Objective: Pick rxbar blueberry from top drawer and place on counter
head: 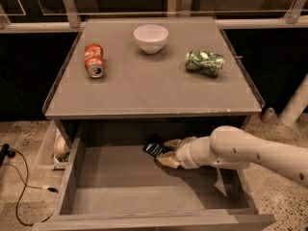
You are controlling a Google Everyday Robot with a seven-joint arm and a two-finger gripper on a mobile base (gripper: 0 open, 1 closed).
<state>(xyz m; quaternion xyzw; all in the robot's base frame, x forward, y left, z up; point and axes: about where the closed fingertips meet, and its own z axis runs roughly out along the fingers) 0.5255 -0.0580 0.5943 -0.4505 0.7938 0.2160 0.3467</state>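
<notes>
Camera view: gripper point(163, 151) inside drawer point(120, 179), fingers point(172, 142) slightly apart, pinched end of tilted dark snack bar point(153, 148).

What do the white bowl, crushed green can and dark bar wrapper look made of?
White round bowl: ceramic or hard plastic, smooth even surface. Crushed green can: thin metal, dented, bright glints. Dark navy rxbar blueberry: probably plastic film, white print. Gripper sits at the bar inside the grey top drawer.
</notes>
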